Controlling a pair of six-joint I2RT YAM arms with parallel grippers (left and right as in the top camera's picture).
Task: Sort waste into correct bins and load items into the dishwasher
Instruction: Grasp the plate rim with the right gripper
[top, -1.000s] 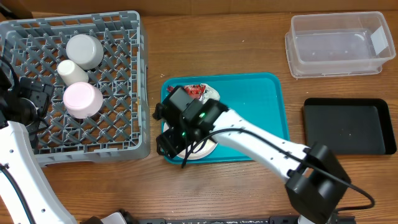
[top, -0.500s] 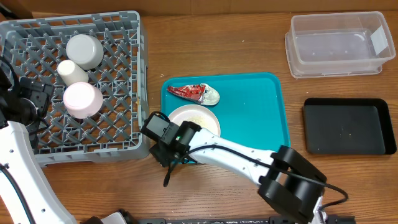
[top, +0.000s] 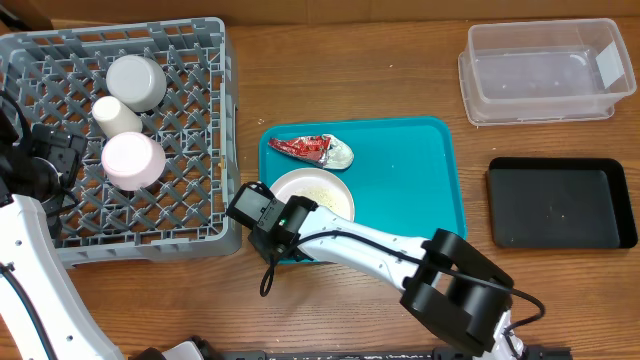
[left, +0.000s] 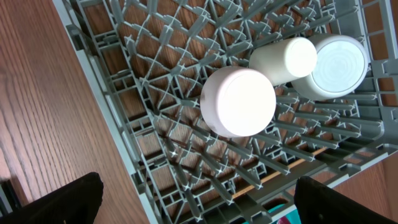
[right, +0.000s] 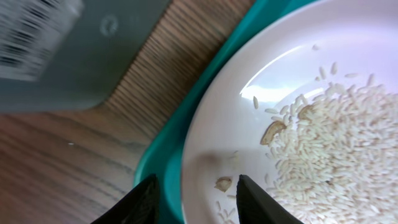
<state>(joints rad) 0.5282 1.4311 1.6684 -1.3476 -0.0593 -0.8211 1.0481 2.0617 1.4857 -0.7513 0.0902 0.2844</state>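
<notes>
Three dishes already sit upside down in the grey rack (top: 190, 205) at the upper left of the overhead view: a white bowl (top: 136, 81), a white cup (top: 116, 115) and a pink bowl (top: 132, 161), mouths down so they can drain. We judge the plate (top: 345, 195) is next. It lies on the teal tray (top: 410, 180) in mid frame, carrying rice (right: 336, 143), with the red wrapper (top: 308, 147) just above it.

Our right end effector (right: 198, 202) is partly spread astride the plate's lower-left rim, one finger outside and one inside, not visibly pinching. That rim sits close to the tray wall and the rack's corner, so room is tight.

Our left end effector (left: 198, 205) hangs wide apart over the rack. At the right, the clear tub (top: 540, 108) and black tray (top: 560, 205) lie well apart from the plate across bare desk (top: 350, 70).
</notes>
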